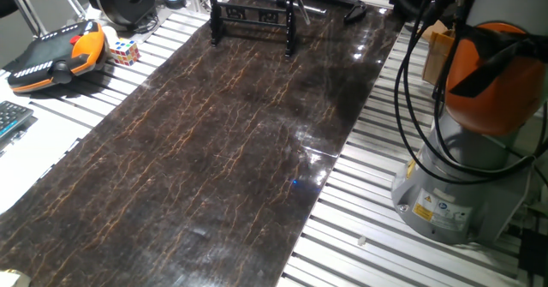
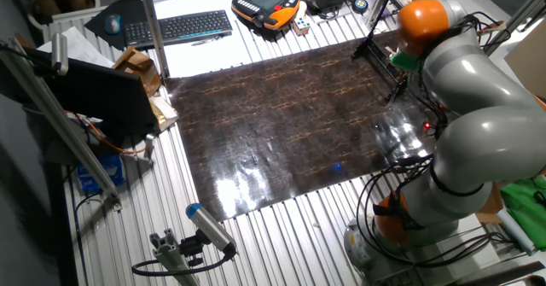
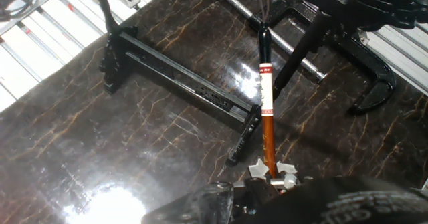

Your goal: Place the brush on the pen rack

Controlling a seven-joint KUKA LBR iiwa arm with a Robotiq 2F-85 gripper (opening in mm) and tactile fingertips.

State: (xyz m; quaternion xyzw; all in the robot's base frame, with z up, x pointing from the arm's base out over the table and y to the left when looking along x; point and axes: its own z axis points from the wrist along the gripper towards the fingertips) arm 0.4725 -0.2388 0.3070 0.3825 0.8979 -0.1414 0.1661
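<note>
The end effector (image 3: 271,174) is closed on the brush (image 3: 266,110) at its lower shaft, above the pen rack (image 3: 180,80)'s right post; it looks light, stiff, slim, likely to pivot if gripped loosely.

Glossy marble-patterned tabletop (image 1: 223,141), matt-black rack (image 3: 180,77)

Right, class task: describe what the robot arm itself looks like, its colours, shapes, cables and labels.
The arm is built of rounded silver-grey segments with orange joint rings and an orange cap on top. Black cables hang in loops beside its round grey base, which carries small yellow warning labels. In the hand view the pincer shows small silvery metal fingertips on a dark body.
</note>
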